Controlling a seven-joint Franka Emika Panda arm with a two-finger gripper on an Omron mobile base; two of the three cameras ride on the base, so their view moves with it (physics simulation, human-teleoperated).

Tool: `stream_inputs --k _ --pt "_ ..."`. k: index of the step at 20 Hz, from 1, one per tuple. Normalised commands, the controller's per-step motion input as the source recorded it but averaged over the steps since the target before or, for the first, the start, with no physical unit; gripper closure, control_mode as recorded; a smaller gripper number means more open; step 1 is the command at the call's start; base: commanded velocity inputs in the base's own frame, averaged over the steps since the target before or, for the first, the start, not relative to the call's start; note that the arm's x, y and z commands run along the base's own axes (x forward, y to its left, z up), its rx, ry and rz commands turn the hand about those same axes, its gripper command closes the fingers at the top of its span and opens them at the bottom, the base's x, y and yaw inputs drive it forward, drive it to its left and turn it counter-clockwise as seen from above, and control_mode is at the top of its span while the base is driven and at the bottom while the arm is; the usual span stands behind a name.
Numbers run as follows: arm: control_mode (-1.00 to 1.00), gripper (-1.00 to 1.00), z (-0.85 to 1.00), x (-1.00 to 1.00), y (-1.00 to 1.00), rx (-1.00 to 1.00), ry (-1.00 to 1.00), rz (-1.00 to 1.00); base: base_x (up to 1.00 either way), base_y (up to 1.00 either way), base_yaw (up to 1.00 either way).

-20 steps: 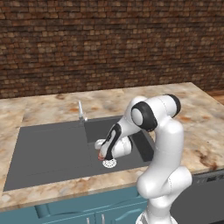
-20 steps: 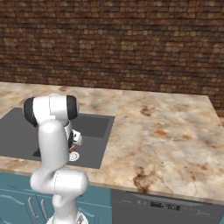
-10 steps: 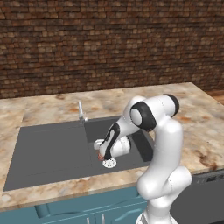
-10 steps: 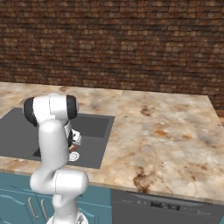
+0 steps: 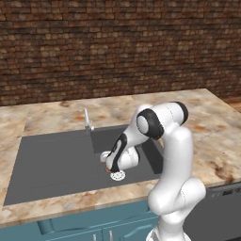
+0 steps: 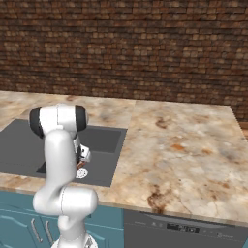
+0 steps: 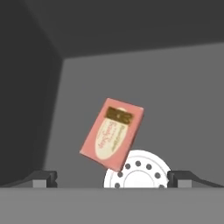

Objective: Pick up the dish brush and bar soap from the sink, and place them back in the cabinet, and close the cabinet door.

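The gripper (image 7: pixel 112 179) hangs low in the sink (image 5: pixel 52 164), fingers (image 7: pixel 43 178) spread wide with nothing between them. The soap (image 7: pixel 112 133) lies just beyond, its near corner overlapping the drain (image 7: pixel 140 171). It sits skewed to the fingers, so closing could catch a corner and spin it away. In the base views the arm hides most of the soap.
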Motion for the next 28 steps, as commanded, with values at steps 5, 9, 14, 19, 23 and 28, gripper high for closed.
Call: stream_inputs --k 5,9,14,19,23,28 --pt "-1.00 -1.00 -0.14 0.10 0.08 0.00 0.00 0.00 0.00 0.00 0.00" --pt "-1.00 -1.00 -0.12 0.13 0.12 0.00 0.00 0.00 0.00 0.00 0.00" --pt "-1.00 -1.00 -0.13 0.14 0.16 0.00 0.00 0.00 0.00 0.00 0.00" --pt "-1.00 -1.00 -0.13 0.16 0.11 0.00 0.00 0.00 0.00 0.00 0.00" --pt "-1.00 -1.00 -0.08 0.13 0.03 0.00 0.00 0.00 0.00 0.00 0.00" --pt "-1.00 -1.00 0.00 0.11 0.00 0.00 0.00 0.00 0.00 0.00 0.00"
